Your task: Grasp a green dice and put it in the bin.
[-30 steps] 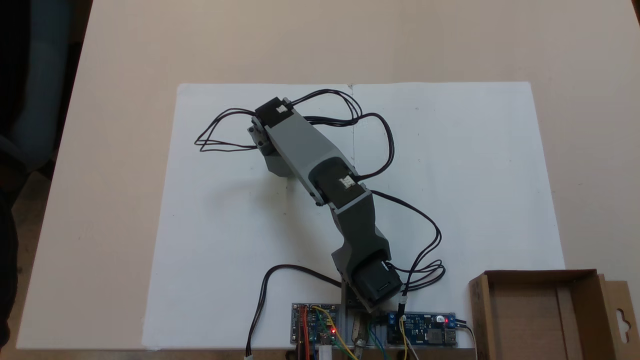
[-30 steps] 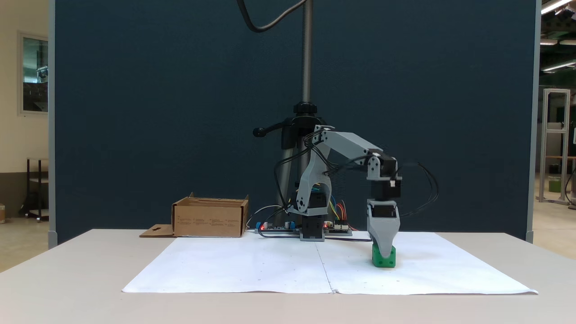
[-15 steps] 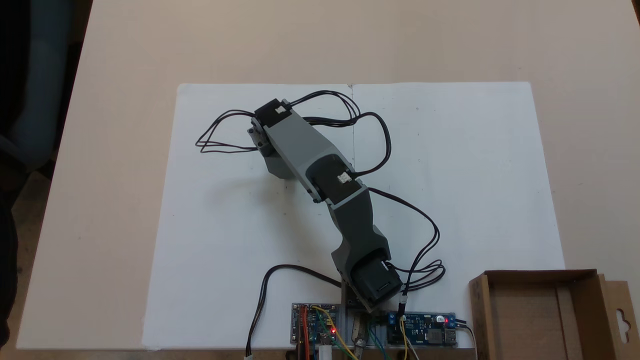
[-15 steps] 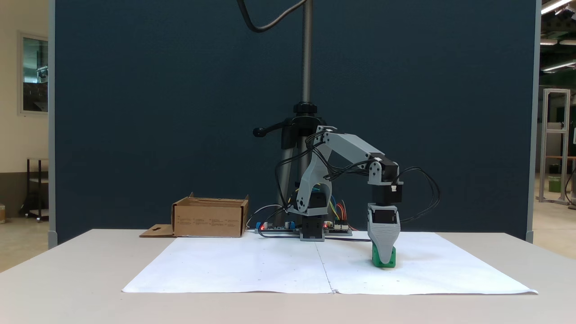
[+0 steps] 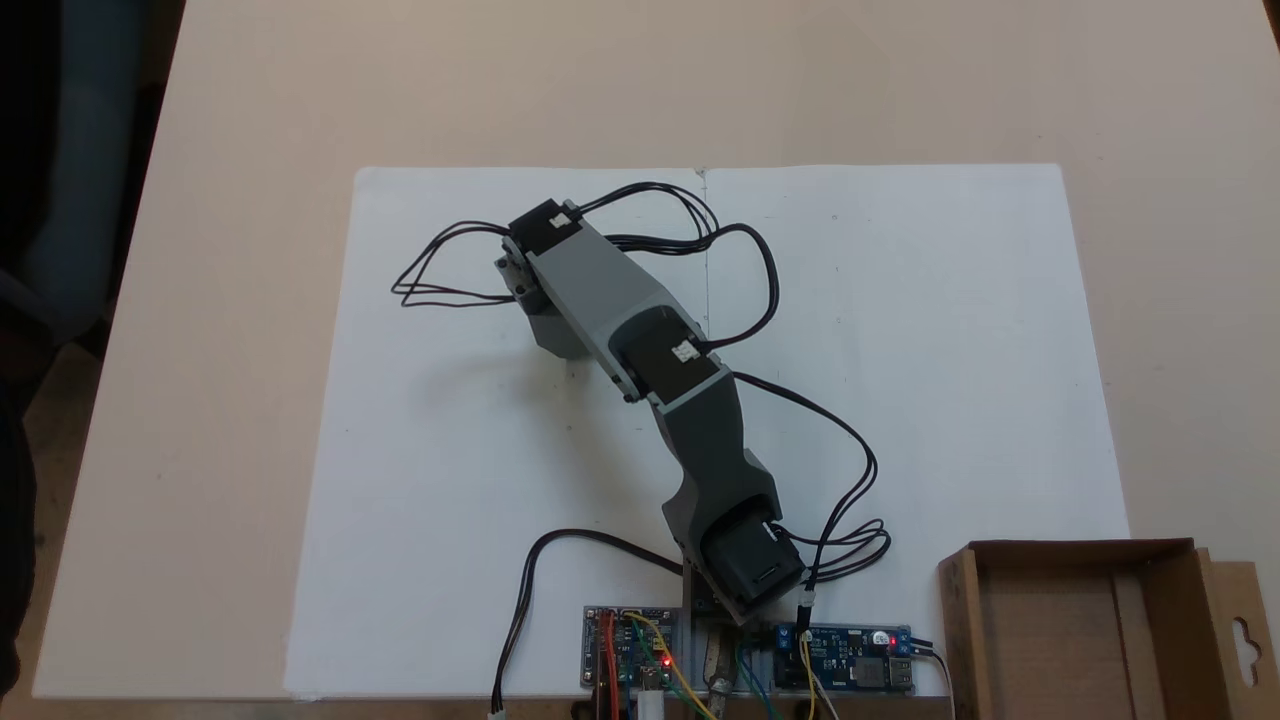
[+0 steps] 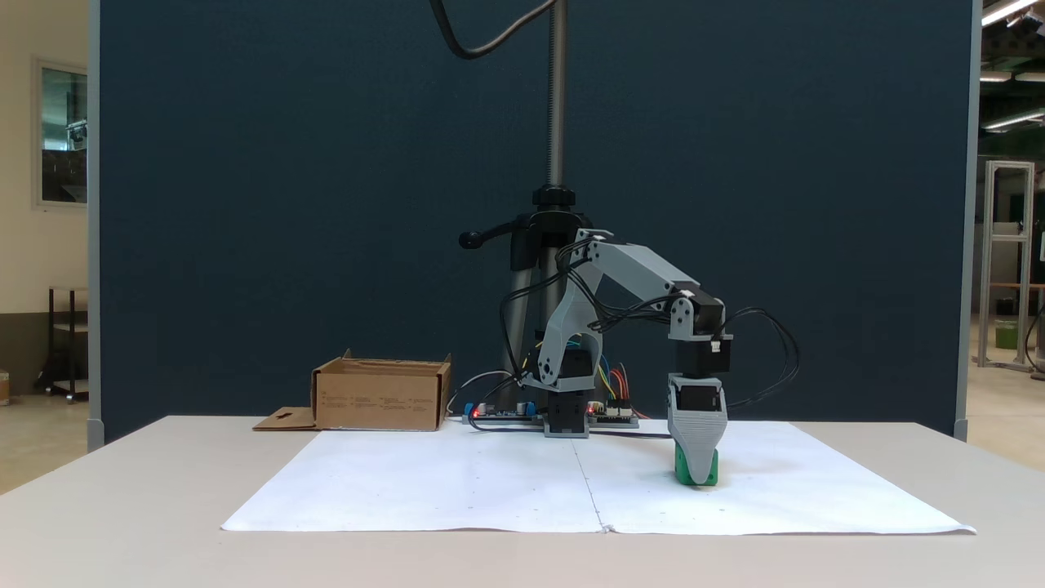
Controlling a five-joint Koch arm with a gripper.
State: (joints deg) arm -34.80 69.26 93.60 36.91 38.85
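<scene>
The gripper is lowered over the dice on the paper; jaw state cannot be told.

A: What stands between the gripper and the bin?
B: Open white paper; the circuit boards and arm base sit along the far edge.
A: And cables?
B: They loop beside the wrist, off the low route.
</scene>
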